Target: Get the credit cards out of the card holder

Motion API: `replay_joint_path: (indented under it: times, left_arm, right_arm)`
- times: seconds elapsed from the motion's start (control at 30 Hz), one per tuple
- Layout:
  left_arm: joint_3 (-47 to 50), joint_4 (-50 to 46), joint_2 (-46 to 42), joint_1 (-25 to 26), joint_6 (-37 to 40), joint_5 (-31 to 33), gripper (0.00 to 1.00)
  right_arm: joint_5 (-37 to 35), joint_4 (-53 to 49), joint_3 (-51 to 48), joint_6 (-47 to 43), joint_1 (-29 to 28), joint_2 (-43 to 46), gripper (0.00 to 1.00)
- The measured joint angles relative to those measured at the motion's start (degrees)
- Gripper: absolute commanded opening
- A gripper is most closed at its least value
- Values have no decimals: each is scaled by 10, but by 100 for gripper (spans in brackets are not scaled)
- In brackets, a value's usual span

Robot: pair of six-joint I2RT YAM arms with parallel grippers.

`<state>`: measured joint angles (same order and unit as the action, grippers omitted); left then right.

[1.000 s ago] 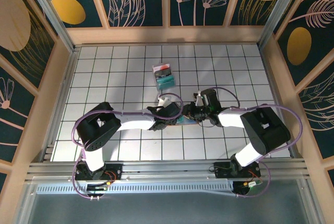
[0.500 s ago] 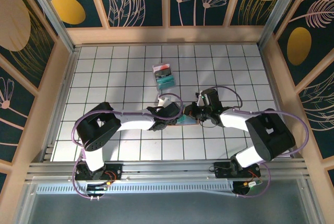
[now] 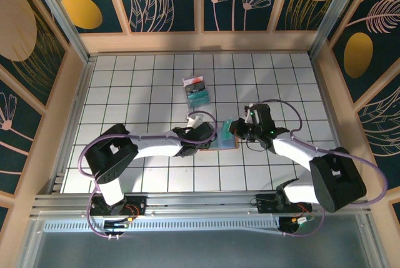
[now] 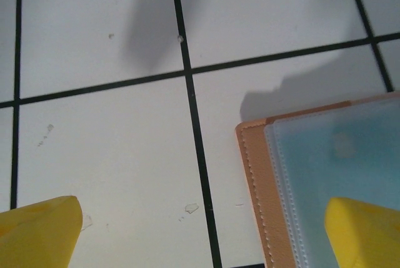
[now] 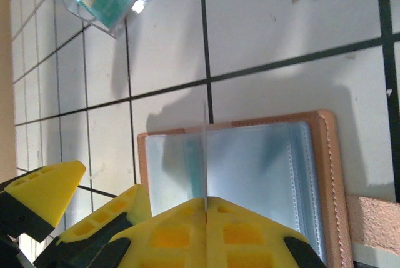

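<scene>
a: where's the card holder (image 3: 223,141)?
b: lying open and flat on the tiled table (image 3: 125,87), between the two grippers, with its stitched tan rim in view and the strap tab (image 5: 375,221) sticking off one side
a: jaws?
b: right gripper (image 5: 206,202) is pinched closed on a thin teal card lifted out above the holder. left gripper (image 4: 201,221) is spread wide, one finger over the holder's corner, the other over tile beside it
a: room?
b: tiles all around the holder, and a teal pack (image 3: 198,92) lies well apart beyond it
</scene>
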<state>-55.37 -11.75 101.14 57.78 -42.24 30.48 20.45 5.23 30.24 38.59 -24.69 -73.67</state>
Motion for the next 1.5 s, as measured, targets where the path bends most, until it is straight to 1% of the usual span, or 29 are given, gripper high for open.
replay_joint_path:
  times: [0.1, 0.2, 0.37, 0.43, 0.53, 0.7, 0.87, 1.07, 1.13, 1.23, 1.37, 1.43, 1.5]
  left_arm:
    - [9, 14, -44, -4, 6, -5, 99]
    - [19, 43, -94, -17, 11, -23, 99]
    - [49, 116, -167, -59, 17, -76, 99]
    - [55, 137, -184, -71, 24, -88, 99]
    - [56, 170, -198, -75, 33, -109, 99]
    - [74, 240, -222, -86, 42, -173, 96]
    - [85, 295, -234, -97, 47, -245, 87]
    - [103, 365, -236, -117, 26, -340, 66]
    - [107, 385, -236, -124, 16, -363, 61]
    - [108, 406, -236, -129, 6, -390, 57]
    - [108, 424, -236, -129, 3, -413, 56]
    - [108, 432, -234, -129, 2, -424, 53]
    - [108, 439, -228, -129, -3, -434, 48]
  right_arm:
    - [0, 0, 0, -8, 8, 22, 0]
    - [1, 0, 0, -13, 11, 43, 0]
    - [8, 19, 0, -17, 13, 82, 0]
    - [15, 34, -1, -17, 15, 96, 0]
    - [29, 64, -1, -16, 16, 110, 0]
    - [59, 119, -1, -15, 18, 117, 0]
    - [94, 189, -2, -1, 18, 117, 0]
    - [146, 304, -20, 42, 19, 106, 0]
    - [162, 337, -26, 60, 19, 97, 0]
    - [178, 371, -28, 80, 21, 88, 0]
    - [194, 411, -29, 101, 21, 84, 0]
    - [203, 431, -30, 111, 21, 81, 0]
    - [211, 451, -31, 122, 21, 76, 0]
